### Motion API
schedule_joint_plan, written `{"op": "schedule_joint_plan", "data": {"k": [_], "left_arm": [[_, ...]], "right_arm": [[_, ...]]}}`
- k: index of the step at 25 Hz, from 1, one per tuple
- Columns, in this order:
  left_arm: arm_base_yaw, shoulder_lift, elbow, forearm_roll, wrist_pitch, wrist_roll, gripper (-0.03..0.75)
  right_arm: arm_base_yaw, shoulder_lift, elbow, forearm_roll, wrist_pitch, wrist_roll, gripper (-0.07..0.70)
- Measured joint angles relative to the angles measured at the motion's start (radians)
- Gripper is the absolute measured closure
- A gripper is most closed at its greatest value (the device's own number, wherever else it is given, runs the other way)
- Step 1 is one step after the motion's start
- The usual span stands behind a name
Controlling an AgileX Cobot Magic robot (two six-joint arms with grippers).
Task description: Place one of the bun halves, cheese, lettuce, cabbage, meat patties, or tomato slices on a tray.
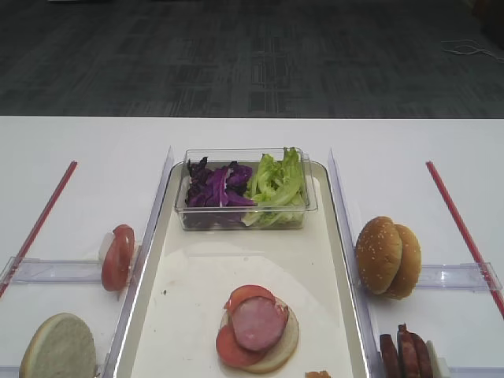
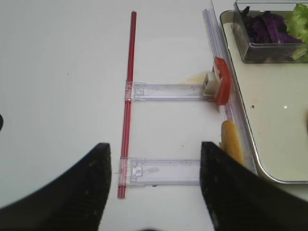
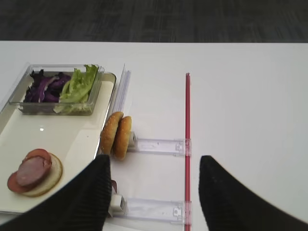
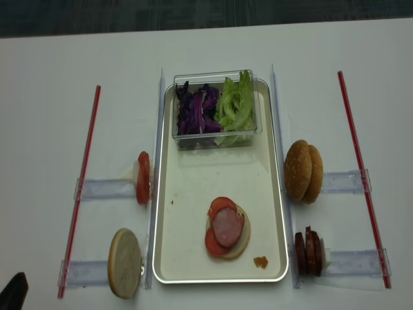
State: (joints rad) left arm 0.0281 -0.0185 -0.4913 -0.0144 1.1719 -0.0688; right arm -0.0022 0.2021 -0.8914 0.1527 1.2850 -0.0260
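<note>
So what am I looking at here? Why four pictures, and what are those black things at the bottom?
It's a robot with two arms making a burger. Two pictures look down from above the table. The other two come from cameras on its wrists, so the black shapes are its pinchers: the right gripper and the left gripper. Both are open and hold nothing. On the tray sits a bun half with tomato slices and a meat patty on top, plus a clear box of cabbage and lettuce. Beside the tray, racks hold more buns, patties and tomato.
</note>
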Motion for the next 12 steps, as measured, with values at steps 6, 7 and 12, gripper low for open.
{"op": "schedule_joint_plan", "data": {"k": [6,7,12], "left_arm": [[0.0,0.0,0.0,0.0,0.0,0.0,0.295],[0.0,0.0,0.0,0.0,0.0,0.0,0.295],[0.0,0.0,0.0,0.0,0.0,0.0,0.295]], "right_arm": [[0.0,-0.084,0.138,-0.017,0.002,0.0,0.215],[0.0,-0.088,0.155,-0.019,0.002,0.0,0.215],[0.0,-0.099,0.221,-0.021,-0.008,0.0,0.215]]}}
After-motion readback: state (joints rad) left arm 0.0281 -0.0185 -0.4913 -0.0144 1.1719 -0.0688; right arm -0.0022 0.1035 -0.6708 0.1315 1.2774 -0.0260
